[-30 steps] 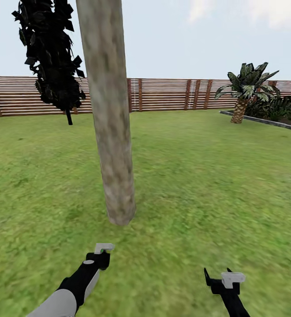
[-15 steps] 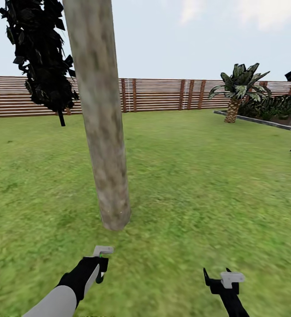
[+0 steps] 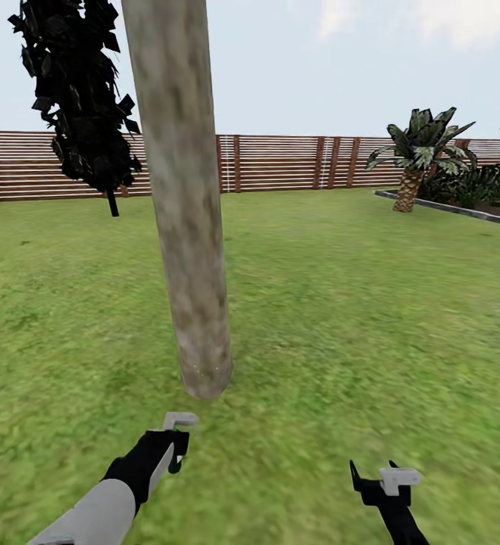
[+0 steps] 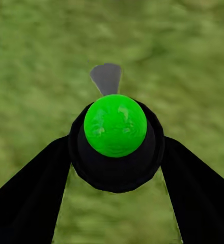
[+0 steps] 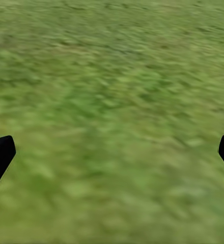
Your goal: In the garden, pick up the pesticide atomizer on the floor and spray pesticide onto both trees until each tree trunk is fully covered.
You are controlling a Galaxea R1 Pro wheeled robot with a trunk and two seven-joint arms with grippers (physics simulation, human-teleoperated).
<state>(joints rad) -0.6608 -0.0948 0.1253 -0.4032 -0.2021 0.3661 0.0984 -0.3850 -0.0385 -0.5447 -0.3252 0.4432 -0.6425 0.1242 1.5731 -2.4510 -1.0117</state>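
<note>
A black pesticide atomizer [image 4: 115, 125] with a bright green round cap and a grey nozzle sits between the black fingers of my left gripper [image 4: 114, 152], which is shut on it. In the head view the left gripper [image 3: 176, 445] hangs low over the grass floor [image 3: 341, 333], just short of the foot of a thick beige-grey tree trunk [image 3: 188, 227] that leans slightly and runs out of the top of the view. My right gripper [image 3: 373, 475] is open over bare grass, its fingers [image 5: 0, 155] wide apart. The pesticide is out of view.
A brown slatted fence [image 3: 295, 161] bounds the lawn at the back. A narrow black tree [image 3: 79, 98] stands at the far left and a small palm [image 3: 420, 155] at the far right, beside a grey kerb [image 3: 454, 210] and dark shrubs.
The whole view swung slightly left and then back right, so the camera moved. My left gripper keeps the atomizer and has edged a little nearer the trunk's foot. The right gripper holds still.
</note>
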